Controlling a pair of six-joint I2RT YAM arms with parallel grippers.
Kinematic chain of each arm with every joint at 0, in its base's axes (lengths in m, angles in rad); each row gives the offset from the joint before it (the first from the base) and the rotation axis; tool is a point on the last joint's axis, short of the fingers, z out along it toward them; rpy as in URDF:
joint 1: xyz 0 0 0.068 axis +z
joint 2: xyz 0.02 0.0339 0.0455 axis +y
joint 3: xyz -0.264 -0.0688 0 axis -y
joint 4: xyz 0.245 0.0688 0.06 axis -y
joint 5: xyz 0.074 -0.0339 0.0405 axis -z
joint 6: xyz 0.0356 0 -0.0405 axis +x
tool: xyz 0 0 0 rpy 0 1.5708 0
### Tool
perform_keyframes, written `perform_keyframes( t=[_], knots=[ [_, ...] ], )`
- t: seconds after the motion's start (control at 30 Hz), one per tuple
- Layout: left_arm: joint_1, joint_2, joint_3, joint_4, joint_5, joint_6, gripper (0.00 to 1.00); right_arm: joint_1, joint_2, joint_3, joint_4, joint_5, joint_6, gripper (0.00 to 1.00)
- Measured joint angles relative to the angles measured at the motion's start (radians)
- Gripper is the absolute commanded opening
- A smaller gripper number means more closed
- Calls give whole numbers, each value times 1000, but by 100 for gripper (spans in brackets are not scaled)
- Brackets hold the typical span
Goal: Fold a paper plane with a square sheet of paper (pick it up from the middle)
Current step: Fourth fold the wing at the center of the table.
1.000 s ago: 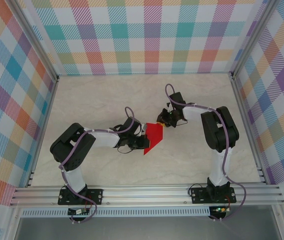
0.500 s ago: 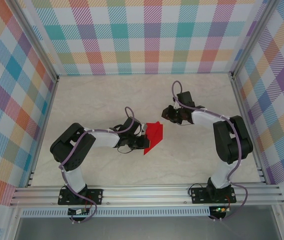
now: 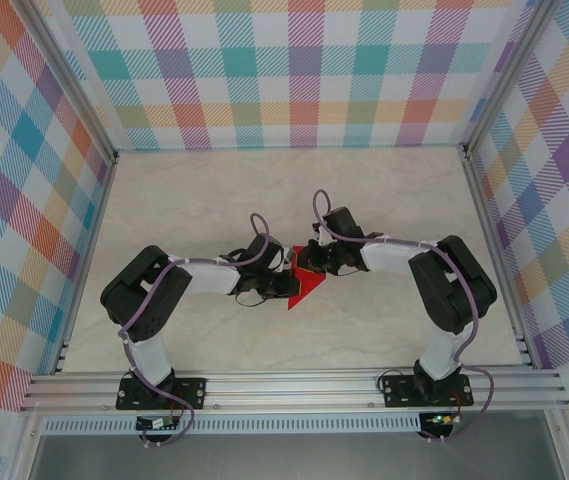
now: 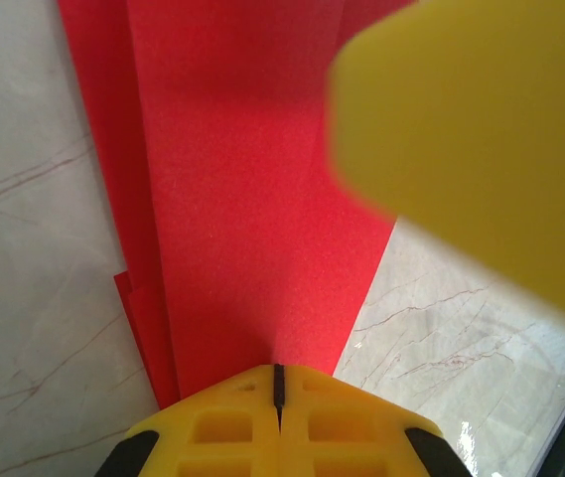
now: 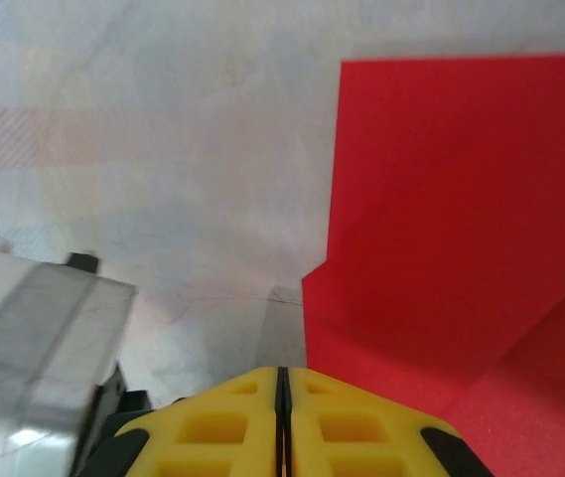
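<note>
Square sheet of paper (image 3: 305,289), already partly folded, lies flat on the bench (image 3: 214,200) between both arms; with the closed left claw (image 3: 286,282) steadying its left edge, the shut right claw (image 3: 314,264) should probably press slowly along the fold.

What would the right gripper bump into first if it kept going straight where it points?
Most likely the bare table, just beside the edge of the paper. The right gripper looks shut, and depth is unclear.

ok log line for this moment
left pincer: shut on paper | right pincer: shut, at paper edge | paper: partly folded, layers showing
</note>
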Motion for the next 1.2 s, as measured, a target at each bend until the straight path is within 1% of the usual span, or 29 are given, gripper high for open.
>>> perform_keyframes(
  t=[0.1,0.27,0.37,0.5,0.6,0.73,0.77,1.2],
  knots=[
    [0,0,0,0,0,0,0,3,31,-43,32,26,27,10],
    [0,0,0,0,0,0,0,-2,40,-72,73,21,51,10],
    [0,0,0,0,0,0,0,-2,40,-64,59,30,49,11],
    [0,0,0,0,0,0,0,3,40,-23,-3,74,29,12],
    [0,0,0,0,0,0,0,-19,42,-5,0,107,2,13],
    [0,0,-2,3,0,0,0,-91,63,-5,34,97,-13,13],
    [0,0,-2,3,0,0,0,-105,71,-5,42,70,-13,13],
    [0,2,-2,9,0,0,0,-151,126,62,32,11,-40,14]
  ],
)
